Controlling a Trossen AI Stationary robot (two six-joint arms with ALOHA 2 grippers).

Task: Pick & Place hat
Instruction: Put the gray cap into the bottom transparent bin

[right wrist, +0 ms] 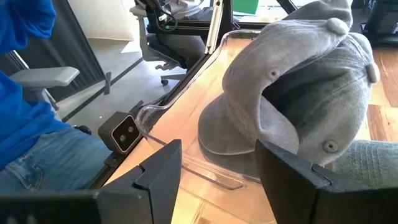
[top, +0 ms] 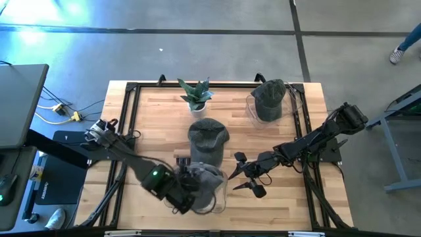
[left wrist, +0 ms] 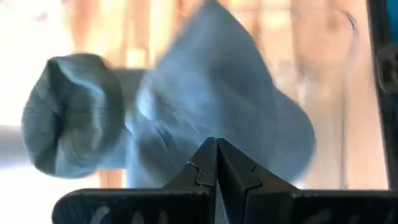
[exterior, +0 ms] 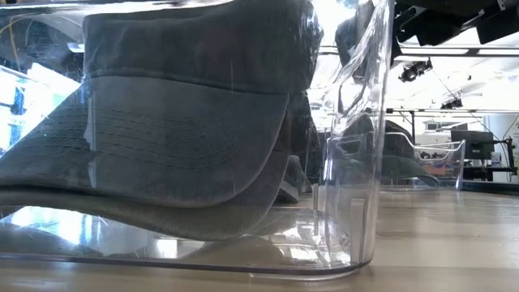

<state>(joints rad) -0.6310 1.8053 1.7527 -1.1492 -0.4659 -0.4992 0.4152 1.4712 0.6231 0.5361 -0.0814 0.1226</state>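
A grey hat (top: 209, 176) sits in a clear bin (top: 222, 199) near the table's front edge, its brim low on the bin floor (exterior: 162, 207) and its crown raised (right wrist: 298, 68). My left gripper (top: 191, 191) is over the bin's left side, slanting down, and is shut on the hat's cloth (left wrist: 217, 93). My right gripper (top: 245, 174) stands open just right of the bin, clear of it. It points nearly level at the hat (right wrist: 292, 81), with nothing between its fingers (right wrist: 217, 163). My left gripper has its two fingers closed together on the grey cloth of the hat's crown (left wrist: 216, 134), coming from above and the table's left, slanting down. The fingertips themselves hide the pinched spot, so which part or how many layers cannot be told. The hat's brim rests in the bin.
A second grey hat (top: 207, 135) lies on the table's middle, just beyond the bin. A potted plant (top: 196, 95) stands at the far edge, and another clear bin holding a hat (top: 270, 100) is at the far right. Black frame rails border the table. A person in blue (right wrist: 25, 93) sits beyond it.
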